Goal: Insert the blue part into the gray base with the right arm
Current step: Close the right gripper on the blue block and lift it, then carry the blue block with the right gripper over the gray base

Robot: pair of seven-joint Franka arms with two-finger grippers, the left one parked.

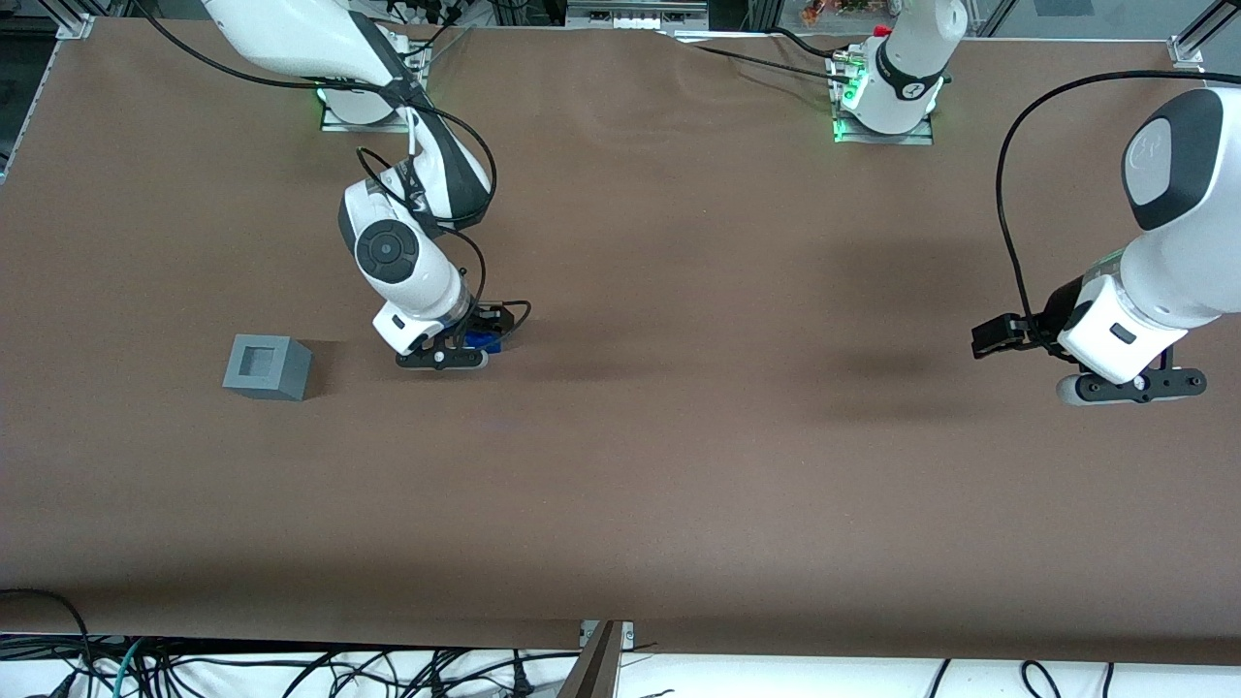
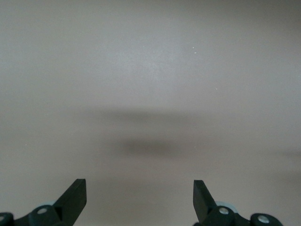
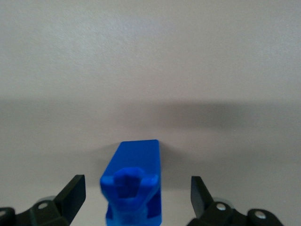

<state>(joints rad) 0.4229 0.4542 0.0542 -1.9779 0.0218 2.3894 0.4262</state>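
The blue part [image 3: 134, 183] rests on the brown table between the open fingers of my right gripper [image 3: 138, 190], with a gap on each side of it. In the front view the gripper [image 1: 456, 351] is held above the table over the blue part [image 1: 482, 340], of which only a small blue patch shows past the black fingers. The gray base [image 1: 268, 366], a light-gray cube with a square recess on top, stands apart on the table, farther toward the working arm's end than the gripper.
The brown table [image 1: 679, 436] spreads wide around both things. The arm bases [image 1: 877, 97] stand along the table edge farthest from the front camera. Cables hang below the near edge.
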